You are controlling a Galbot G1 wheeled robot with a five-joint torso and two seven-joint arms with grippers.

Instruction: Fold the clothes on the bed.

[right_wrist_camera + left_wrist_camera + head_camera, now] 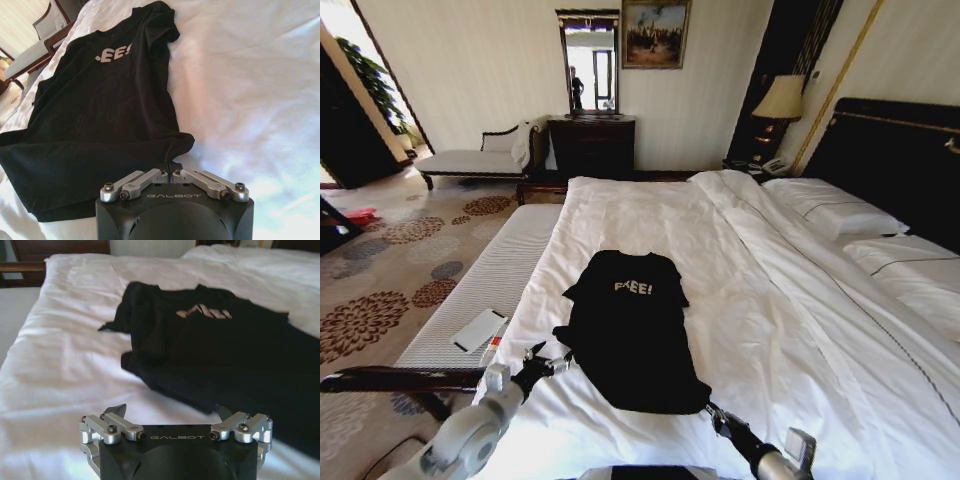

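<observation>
While the black T-shirt (632, 335) lies spread on the white bed (790, 330), lettering up and collar toward the far side, the right gripper (170, 172) sits at its near right hem corner with jaws pinched together on the fabric. At the shirt's near left edge, the left gripper (172, 412) hovers just above the sheet, jaws spread wide and holding nothing.

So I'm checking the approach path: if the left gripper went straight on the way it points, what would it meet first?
Most likely the T-shirt: the open left gripper hovers over the white bed, aimed at the shirt's near edge.
</observation>
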